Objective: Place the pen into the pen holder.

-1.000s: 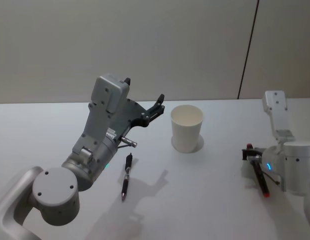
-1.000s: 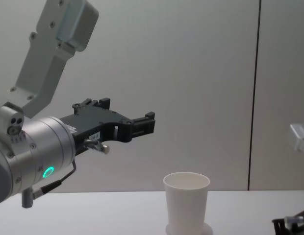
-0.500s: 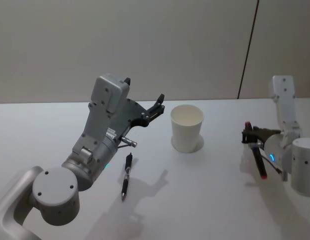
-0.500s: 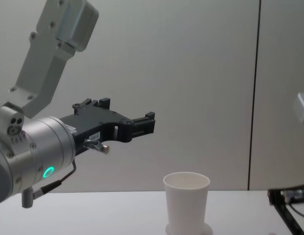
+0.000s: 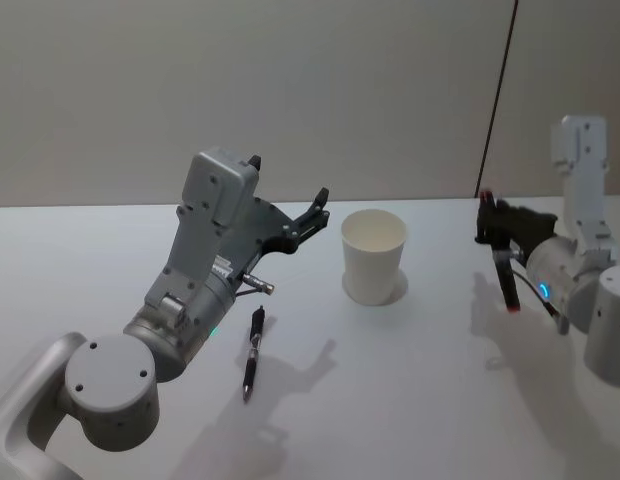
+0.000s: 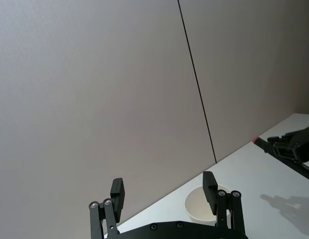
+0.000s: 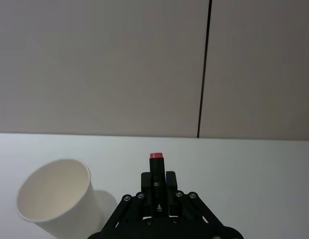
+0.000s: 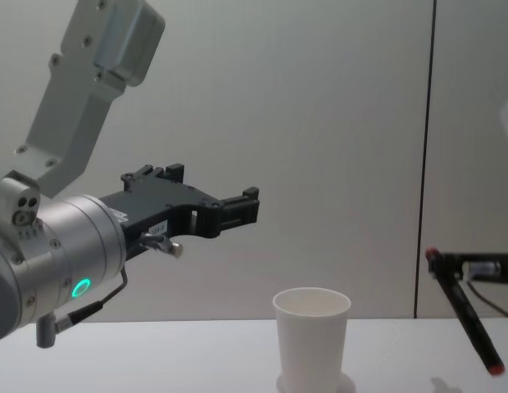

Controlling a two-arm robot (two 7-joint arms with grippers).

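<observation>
My right gripper is shut on the pen, a slim black one with a red end, and holds it in the air to the right of the pen holder. The pen hangs slanted, its lower end clear of the table. In the right wrist view the pen's red end sticks out past the shut fingers. The pen holder, a white tapered cup, stands upright mid-table. My left gripper stays open, raised left of the cup.
A second dark pen lies flat on the white table, in front of my left arm and nearer me than the cup. A plain wall with a dark vertical seam closes off the back.
My right gripper has risen from near the table and moved back toward the cup's side, carrying the pen up. The left arm, the cup and the lying pen have not moved.
</observation>
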